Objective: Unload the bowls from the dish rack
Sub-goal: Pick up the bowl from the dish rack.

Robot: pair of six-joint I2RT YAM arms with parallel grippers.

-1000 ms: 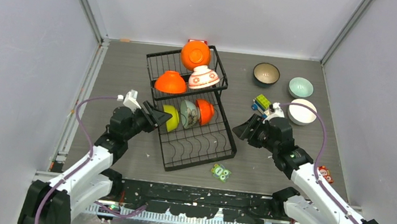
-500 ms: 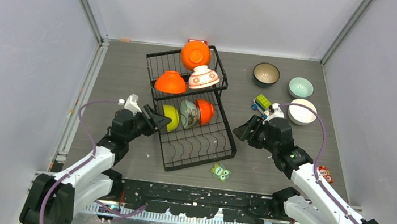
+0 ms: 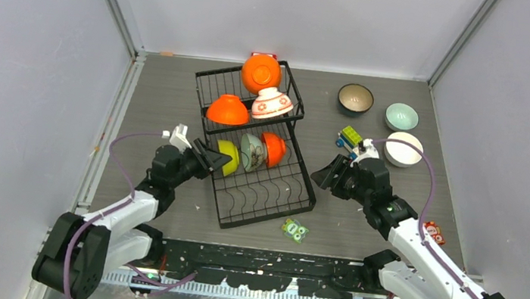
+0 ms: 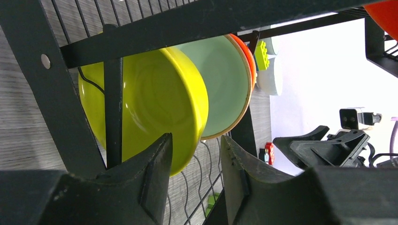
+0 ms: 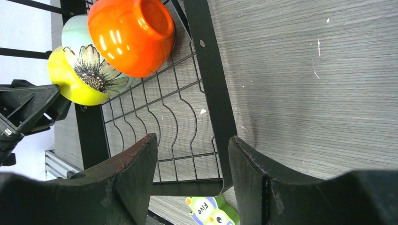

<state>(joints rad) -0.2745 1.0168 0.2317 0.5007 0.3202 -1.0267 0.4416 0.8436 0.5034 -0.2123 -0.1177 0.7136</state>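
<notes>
We find the lime bowl point(image 4: 155, 103) standing on edge in the lower section of the dish rack point(image 3: 264, 195), first in a row with a floral bowl point(image 3: 252, 152) and an orange bowl point(image 3: 273, 149) — so its rim is exposed to our left gripper point(image 4: 195, 154), whose jaws stand apart astride that rim, not yet clamped. Our right gripper point(image 5: 192, 154) hangs spread and empty beside the rack — nearer the three bowls point(image 3: 403, 149) set out on the table point(image 3: 360, 222).
</notes>
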